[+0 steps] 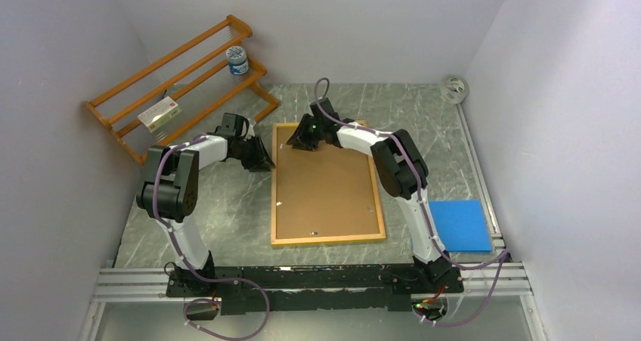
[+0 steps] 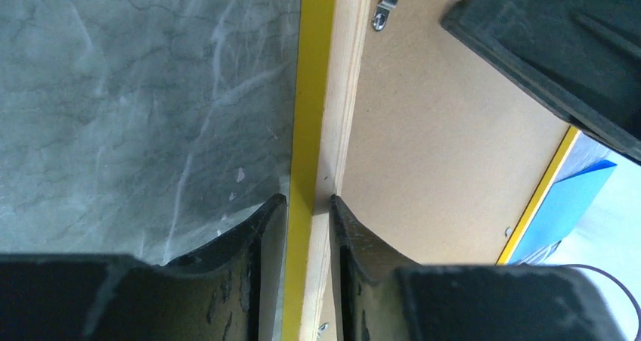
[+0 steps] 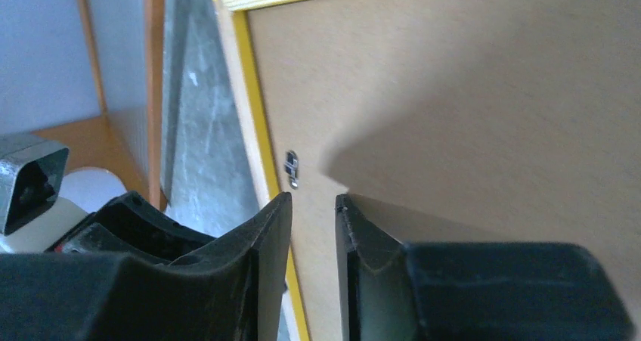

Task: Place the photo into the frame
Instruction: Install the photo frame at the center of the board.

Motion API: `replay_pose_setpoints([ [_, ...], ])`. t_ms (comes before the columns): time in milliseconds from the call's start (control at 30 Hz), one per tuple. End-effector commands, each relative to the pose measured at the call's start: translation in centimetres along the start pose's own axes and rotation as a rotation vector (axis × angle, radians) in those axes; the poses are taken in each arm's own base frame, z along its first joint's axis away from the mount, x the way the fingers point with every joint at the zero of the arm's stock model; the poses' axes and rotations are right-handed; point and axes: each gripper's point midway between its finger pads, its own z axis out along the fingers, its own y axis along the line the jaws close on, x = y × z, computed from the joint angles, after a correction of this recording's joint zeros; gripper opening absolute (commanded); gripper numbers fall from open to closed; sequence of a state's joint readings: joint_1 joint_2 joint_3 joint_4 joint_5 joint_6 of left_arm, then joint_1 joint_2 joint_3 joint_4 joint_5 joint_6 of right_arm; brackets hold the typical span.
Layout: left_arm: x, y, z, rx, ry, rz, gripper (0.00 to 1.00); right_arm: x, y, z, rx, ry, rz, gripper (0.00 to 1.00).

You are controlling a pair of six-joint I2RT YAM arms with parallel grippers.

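**Inspector:** Where are the task's items?

**Assessor:** The frame (image 1: 274, 197) lies back-up at the centre of the top view. It appears flat on the tabletop (image 1: 227, 205), with the brown backing board (image 1: 325, 190) seated inside its rails. The photo shows in no view, and I cannot tell whether it sits under the board.

**Inspector:** End effectors?

**Assessor:** The left end effector (image 2: 306, 201) is at the frame's upper-left rail. It is drawn in on that rail with one finger against each side, which reads as a grip. The right end effector (image 3: 314, 197) is over the board's upper left, near a metal clip (image 3: 291, 168). Its gap is narrow, with nothing between the fingers.

**Inspector:** Handling?

**Assessor:** In my judgement the frame is stiff, thin and fairly light, but long. A hold at one corner will therefore lever and twist it. The smooth rail may slip, and any pane underneath makes it fragile. It is best held by the rails on two sides. The photo, being paper, would be limp and easily creased, so take it by an edge.
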State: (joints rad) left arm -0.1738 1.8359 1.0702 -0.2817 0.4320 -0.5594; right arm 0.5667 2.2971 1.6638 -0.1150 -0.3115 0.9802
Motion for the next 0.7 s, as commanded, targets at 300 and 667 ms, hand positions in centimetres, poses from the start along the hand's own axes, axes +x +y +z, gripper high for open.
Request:
replay_pose_setpoints([
  [300, 1.2, 0.2, 1.2, 0.042, 0.051, 0.017, 0.28, 0.6, 3.0, 3.4, -0.11, 0.0, -0.037, 0.25],
  [667, 1.2, 0.5, 1.2, 0.024, 0.075, 0.026, 0.28, 2.2, 2.3, 5.0, -0.138, 0.076, -0.076, 0.22],
])
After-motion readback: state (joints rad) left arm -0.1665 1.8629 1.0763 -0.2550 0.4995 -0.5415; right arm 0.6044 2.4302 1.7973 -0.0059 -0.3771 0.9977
